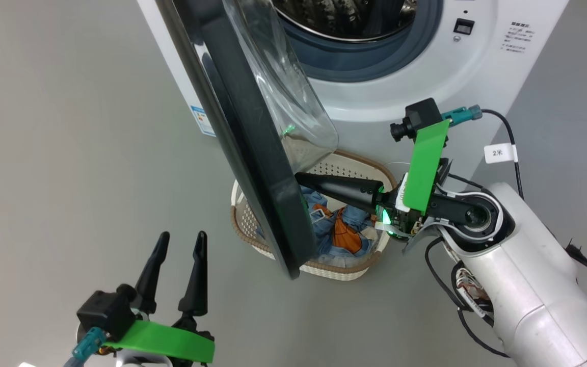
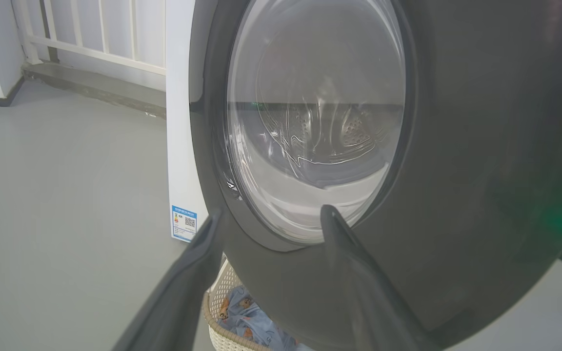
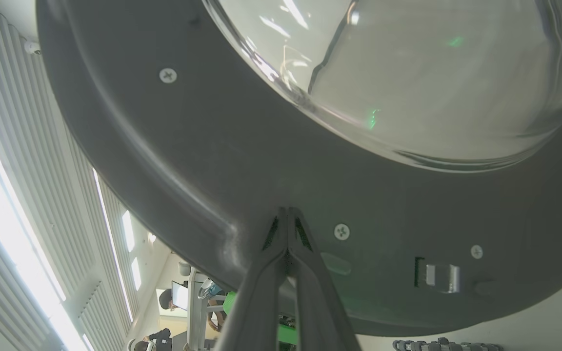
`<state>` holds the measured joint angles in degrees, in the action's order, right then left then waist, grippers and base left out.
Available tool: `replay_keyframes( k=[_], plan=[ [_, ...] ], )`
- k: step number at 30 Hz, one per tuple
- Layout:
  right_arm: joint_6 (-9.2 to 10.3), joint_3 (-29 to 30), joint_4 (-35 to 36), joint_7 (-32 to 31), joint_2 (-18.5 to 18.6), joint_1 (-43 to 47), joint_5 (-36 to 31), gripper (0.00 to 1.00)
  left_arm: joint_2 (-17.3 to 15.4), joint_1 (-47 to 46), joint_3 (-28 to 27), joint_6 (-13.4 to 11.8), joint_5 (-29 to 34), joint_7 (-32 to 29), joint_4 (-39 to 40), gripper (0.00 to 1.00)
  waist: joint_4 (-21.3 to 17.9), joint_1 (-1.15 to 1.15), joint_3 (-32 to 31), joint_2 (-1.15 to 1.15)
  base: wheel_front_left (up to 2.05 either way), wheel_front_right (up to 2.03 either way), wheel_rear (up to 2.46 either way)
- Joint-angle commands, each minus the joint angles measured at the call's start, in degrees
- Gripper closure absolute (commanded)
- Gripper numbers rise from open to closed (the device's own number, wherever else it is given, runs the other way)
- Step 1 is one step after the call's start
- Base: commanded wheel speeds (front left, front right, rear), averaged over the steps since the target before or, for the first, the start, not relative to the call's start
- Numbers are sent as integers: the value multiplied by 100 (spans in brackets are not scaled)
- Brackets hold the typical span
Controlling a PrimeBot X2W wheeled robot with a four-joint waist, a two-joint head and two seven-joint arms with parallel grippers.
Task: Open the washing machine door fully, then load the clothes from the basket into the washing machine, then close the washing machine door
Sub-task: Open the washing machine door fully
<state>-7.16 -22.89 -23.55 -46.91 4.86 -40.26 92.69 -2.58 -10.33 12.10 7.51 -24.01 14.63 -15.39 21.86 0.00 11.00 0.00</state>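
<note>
- Right gripper [image 1: 301, 179] is clenched on nothing; its tips are set against the inner face of the washing machine door [image 1: 258, 168], near the lower rim.
- Left gripper [image 1: 182, 235] is held spread, clear of the door's outer face.
- Door is judged half swung; the push is best kept steady and off the glass.
- Basket [image 1: 354, 165] and clothes [image 1: 347, 229], below the door, are partly hidden; the door's top is cut off.

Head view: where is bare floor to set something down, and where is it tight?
Bare floor spreads left of the door, from the washer down to the left gripper; a narrower strip lies before the basket. Tight: the basket sits under the door's lower edge, with the shut right gripper reaching across it to the door.
</note>
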Motion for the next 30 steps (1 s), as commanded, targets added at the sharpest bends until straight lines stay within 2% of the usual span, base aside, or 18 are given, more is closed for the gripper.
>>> replay_keyframes(
  k=[1,4,5,6,7,8,9,10,21,30],
  plan=[
    [-33,-46,150,76,-170,108,-68,100,-81,-17,-210,-2,89,37,102,0,-56,0,-42,0,0,0,0],
    [-33,15,132,266,-169,151,-181,100,-102,-2,-217,-2,105,37,101,0,-172,0,-107,0,0,0,0],
    [-33,44,123,337,-163,174,-215,91,-112,3,-216,-2,108,37,99,0,-219,0,-128,0,0,0,0],
    [-33,69,117,398,-152,200,-243,66,-124,7,-210,-2,112,37,97,0,-266,0,-151,0,0,0,0],
    [-33,92,119,445,-141,235,-257,58,-135,10,-207,-2,113,37,97,0,-316,0,-177,0,0,0,0],
    [-33,118,126,495,-126,277,-269,45,-148,16,-209,-2,117,37,95,0,-369,0,-204,0,0,0,0],
    [-33,146,128,551,-106,323,-285,12,-161,20,-218,-2,121,37,96,0,-424,0,-224,0,0,0,0],
    [-33,177,126,605,-84,372,-294,0,-173,20,-226,-2,124,37,98,0,-478,0,-243,0,0,0,0],
    [-33,474,347,1309,224,1050,-463,0,-353,212,-582,-2,147,37,146,0,-1060,0,-472,0,0,0,0],
    [-33,597,594,2372,599,1643,-734,0,-414,347,-847,-2,194,37,200,0,-1342,0,-567,0,0,0,0]
  ],
)
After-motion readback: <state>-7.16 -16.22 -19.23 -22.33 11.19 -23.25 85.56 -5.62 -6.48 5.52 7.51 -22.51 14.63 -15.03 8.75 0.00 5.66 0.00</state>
